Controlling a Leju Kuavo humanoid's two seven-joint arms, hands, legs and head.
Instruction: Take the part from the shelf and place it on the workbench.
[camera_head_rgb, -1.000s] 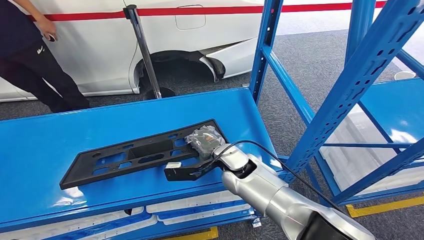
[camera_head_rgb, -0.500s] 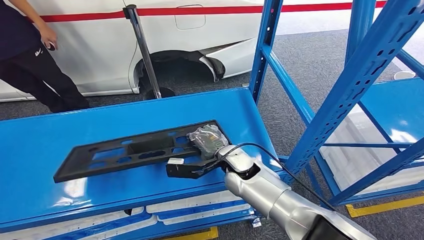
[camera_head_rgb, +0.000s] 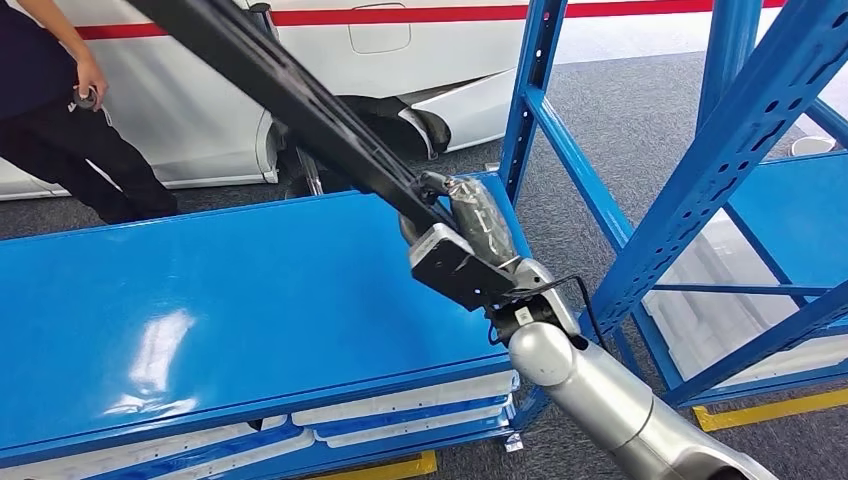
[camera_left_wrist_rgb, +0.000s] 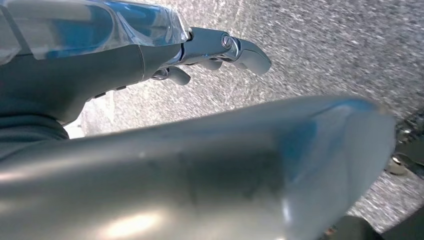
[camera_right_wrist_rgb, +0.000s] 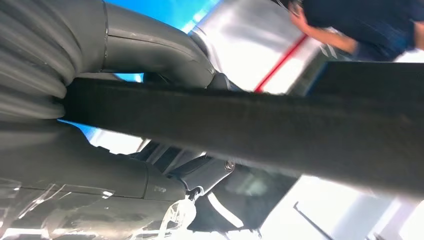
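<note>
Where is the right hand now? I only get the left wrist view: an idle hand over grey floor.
Observer: The right hand holds the black part in the air, tilted above the blue shelf.
Operator: Anything on that shelf level?
Observer: Its top surface shows bare blue.
Operator: Anyone nearby?
Observer: A person stands beyond the shelf, beside a white car.

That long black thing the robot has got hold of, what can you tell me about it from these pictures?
The black part is a long, flat, slim panel, seemingly matt plastic, with ridges or slots along its length. It is lifted clear of the blue shelf and tilted steeply, running from the right hand up to the picture's top left edge. The right hand grips its lower end. In the right wrist view it is a dark bar across the hand.
</note>
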